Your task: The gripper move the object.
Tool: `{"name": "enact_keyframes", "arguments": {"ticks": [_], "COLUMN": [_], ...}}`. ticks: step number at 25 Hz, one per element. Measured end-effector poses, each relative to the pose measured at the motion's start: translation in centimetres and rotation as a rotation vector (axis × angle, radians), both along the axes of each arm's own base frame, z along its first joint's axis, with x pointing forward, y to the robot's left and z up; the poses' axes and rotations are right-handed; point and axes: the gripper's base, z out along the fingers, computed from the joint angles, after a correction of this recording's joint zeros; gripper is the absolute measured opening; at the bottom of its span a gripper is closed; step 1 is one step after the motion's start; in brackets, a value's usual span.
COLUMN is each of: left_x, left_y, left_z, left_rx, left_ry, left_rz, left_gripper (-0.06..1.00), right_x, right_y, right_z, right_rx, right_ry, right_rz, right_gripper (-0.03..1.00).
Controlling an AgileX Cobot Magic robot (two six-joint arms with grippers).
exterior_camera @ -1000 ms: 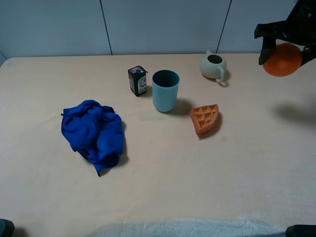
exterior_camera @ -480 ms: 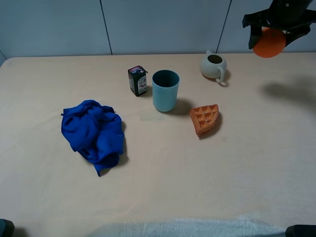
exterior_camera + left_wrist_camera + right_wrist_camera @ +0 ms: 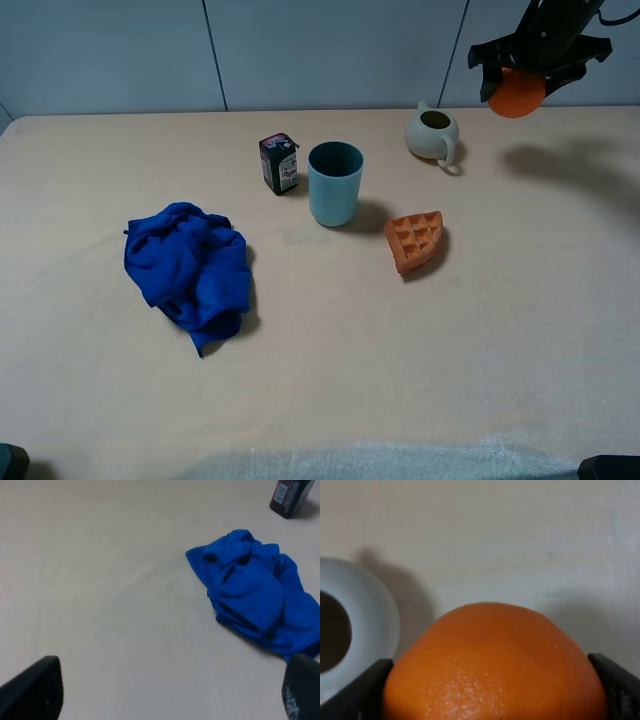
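Carried leftward and back over the past second, the orange object [image 3: 516,94] is hanging above the table [image 3: 330,380] at one o'clock in the high view, clamped tight in the right gripper [image 3: 519,86], just toward two o'clock of the pale teapot [image 3: 433,132]. Transport is seemingly under way, likely calling next for a descent onto bare cream surface clear of the teapot, then release. Grey wall panels [image 3: 330,50] are backing the scene, and the left gripper [image 3: 167,692] is idling empty, spread wide.

blue cloth [image 3: 188,262], dark carton [image 3: 278,163], teal cup [image 3: 335,183], waffle wedge [image 3: 415,240], cream teapot [image 3: 433,133]
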Motion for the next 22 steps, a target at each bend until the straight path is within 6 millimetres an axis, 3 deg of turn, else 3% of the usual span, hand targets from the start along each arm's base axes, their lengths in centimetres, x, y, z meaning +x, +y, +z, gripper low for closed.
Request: {"name": "enact_keyframes", "arguments": {"ticks": [22], "left_x": [0.0], "left_y": [0.0], "left_z": [0.0], "left_rx": [0.0], "left_ry": [0.0], "left_rz": [0.0], "left_gripper": [0.88], "right_x": [2.0], "right_y": [-0.7], "right_z": [-6.0], "right_rx": [-0.023], "right_ry": [-0.017], "right_rz": [0.022], "right_gripper": [0.55]}}
